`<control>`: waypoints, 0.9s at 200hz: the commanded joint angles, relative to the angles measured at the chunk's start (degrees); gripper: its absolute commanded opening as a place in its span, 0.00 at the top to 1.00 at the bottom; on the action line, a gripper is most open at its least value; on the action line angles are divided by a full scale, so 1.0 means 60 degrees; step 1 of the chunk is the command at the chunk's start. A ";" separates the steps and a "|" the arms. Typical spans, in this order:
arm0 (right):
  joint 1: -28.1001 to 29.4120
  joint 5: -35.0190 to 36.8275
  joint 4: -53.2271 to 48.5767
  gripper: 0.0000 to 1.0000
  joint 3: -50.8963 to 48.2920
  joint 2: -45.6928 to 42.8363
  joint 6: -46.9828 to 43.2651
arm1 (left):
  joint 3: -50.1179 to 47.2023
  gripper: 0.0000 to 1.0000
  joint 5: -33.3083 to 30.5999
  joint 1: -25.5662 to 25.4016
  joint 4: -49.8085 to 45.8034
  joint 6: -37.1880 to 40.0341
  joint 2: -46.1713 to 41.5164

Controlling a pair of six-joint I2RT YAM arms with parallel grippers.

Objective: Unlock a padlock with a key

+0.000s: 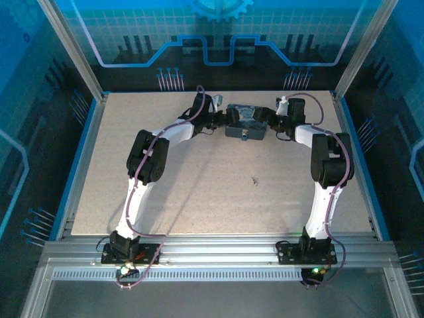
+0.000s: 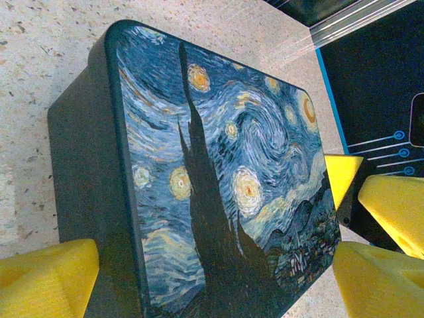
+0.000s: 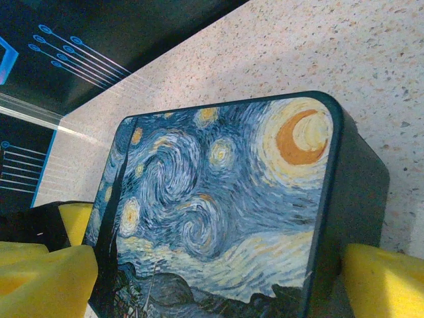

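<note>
Padlock (image 1: 245, 137) sits on the near face of the painted box (image 1: 244, 118) at the table's (image 1: 165, 199) 12 o'clock, the key (image 1: 255, 179) lies loose at the box's 6 o'clock, and the left gripper (image 1: 222, 119) and right gripper (image 1: 270, 122) clasp the box ends, spread wide.

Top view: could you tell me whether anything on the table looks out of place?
What may be the key, a tiny dark speck, lies alone mid-table, well apart from the painted box that the left hand and right hand flank.
</note>
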 commanded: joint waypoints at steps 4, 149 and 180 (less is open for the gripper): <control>0.0428 -0.0922 -0.0178 0.06 0.0123 -0.0007 -0.0010 | 0.0058 0.08 0.0686 -0.0170 0.0086 -0.0161 -0.0089; 0.2052 -0.0562 -0.0178 0.06 -0.1731 -0.1588 -0.0200 | -0.6101 0.07 0.0004 -0.0185 0.1562 -0.0368 -0.4380; 0.2526 -0.0464 -0.0056 0.05 -0.2084 -0.1806 -0.0171 | -0.7906 0.07 -0.0196 -0.0184 0.1965 -0.0712 -0.5570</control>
